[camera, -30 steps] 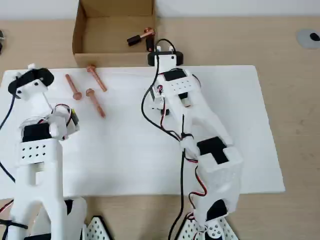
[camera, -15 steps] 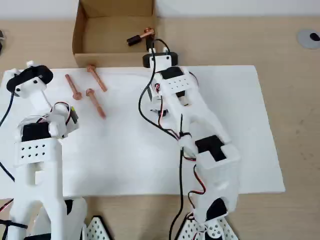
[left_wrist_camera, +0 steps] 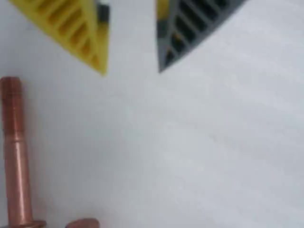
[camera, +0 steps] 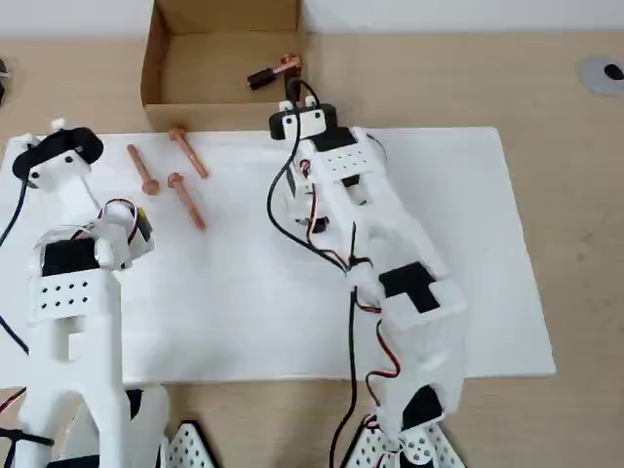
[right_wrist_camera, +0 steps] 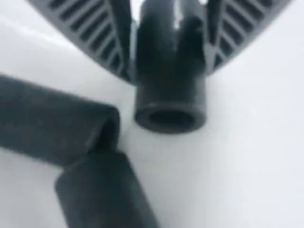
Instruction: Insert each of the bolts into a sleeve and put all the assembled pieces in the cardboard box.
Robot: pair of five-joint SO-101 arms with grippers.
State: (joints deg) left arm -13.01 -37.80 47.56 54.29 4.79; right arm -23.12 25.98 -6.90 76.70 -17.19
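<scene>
Three copper bolts lie on the white mat (camera: 468,253) at the back left: one (camera: 143,169), a second (camera: 188,152) and a third (camera: 185,199). My left gripper (left_wrist_camera: 130,71) hangs open over bare mat, its yellow finger (left_wrist_camera: 80,33) close to a bolt (left_wrist_camera: 16,156). My right gripper (right_wrist_camera: 168,76) is shut on a black sleeve (right_wrist_camera: 171,95), held just above the mat. Two more sleeves lie beside it, one (right_wrist_camera: 52,126) and another (right_wrist_camera: 102,194). The cardboard box (camera: 156,68) at the back holds two assembled pieces (camera: 273,73).
The right arm (camera: 341,185) stretches over the mat's middle toward the box's front wall. The left arm (camera: 73,263) stands at the mat's left edge. A round grey object (camera: 604,73) lies on the wooden table at the far right.
The right arm's head has swung a little to the left, along the box's front wall. The left arm and the bolts have stayed put.
</scene>
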